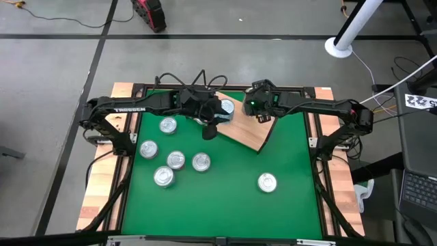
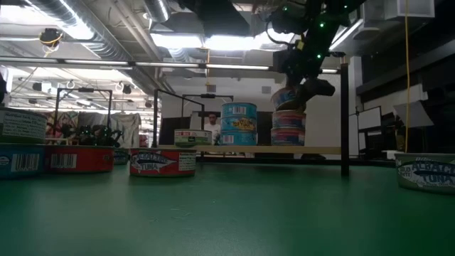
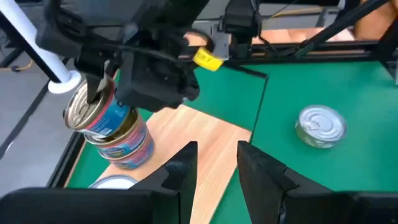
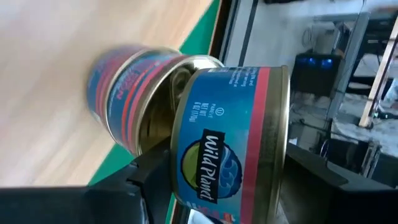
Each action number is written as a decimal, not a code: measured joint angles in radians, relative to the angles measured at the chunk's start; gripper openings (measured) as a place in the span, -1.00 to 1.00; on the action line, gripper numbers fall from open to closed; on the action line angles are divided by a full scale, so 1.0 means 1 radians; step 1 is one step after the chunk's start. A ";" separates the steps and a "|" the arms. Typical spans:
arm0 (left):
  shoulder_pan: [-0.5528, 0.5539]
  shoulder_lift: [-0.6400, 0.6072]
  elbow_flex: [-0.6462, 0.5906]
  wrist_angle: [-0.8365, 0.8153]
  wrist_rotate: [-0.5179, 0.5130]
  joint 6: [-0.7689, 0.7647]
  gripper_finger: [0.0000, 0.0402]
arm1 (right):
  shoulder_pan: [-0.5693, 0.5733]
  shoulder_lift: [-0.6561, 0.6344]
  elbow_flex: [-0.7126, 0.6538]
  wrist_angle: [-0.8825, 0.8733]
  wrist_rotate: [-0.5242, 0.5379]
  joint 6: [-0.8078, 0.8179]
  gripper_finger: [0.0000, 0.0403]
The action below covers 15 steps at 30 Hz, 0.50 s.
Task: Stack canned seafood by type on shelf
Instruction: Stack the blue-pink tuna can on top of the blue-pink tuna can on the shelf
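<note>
The shelf point(image 1: 249, 133) lies at the far middle of the green mat. On it stand a stack of red-and-blue canned seafood point(image 2: 288, 128) and a teal stack point(image 2: 239, 124). My right gripper point(image 1: 258, 113) is shut on a blue "Wild Planet" tin point(image 4: 230, 137), which it holds tilted on top of the red-and-blue stack point(image 3: 124, 146). My left gripper point(image 3: 216, 155) hovers open over the shelf's near side, with nothing between its fingers. Several more tins point(image 1: 176, 160) lie lid up on the mat. My right gripper pinches the blue tin by its two flat ends. One finger point(image 3: 99, 87) lies across the silver lid point(image 3: 81, 112) and the other is at the opposite end. The fingers slant down from the table's right. The tin is tilted, its lower rim at the top of the stack.
A single tin point(image 1: 267, 182) sits on the mat near the right front, also seen as a tin point(image 3: 321, 126) in the left wrist view. A low tin point(image 2: 193, 136) stands on the shelf's left part. The mat's near half has free room.
</note>
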<state>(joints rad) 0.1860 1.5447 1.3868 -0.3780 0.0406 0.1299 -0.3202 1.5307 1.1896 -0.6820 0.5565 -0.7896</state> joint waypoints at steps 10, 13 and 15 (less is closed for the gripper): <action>-0.002 -0.107 -0.066 -0.098 -0.003 -0.021 -0.46 | 0.000 -0.001 0.000 0.003 -0.026 0.000 0.16; -0.004 -0.144 -0.116 -0.081 -0.003 -0.032 -0.46 | 0.000 -0.001 0.000 0.003 -0.039 0.000 0.16; -0.009 -0.171 -0.159 -0.045 0.001 -0.035 -0.46 | 0.000 -0.002 0.000 0.005 -0.055 -0.001 0.16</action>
<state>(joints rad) 0.1773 1.3739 1.2279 -0.4230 0.0418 0.0953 -0.3202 1.5288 1.1900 -0.6766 0.5015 -0.7902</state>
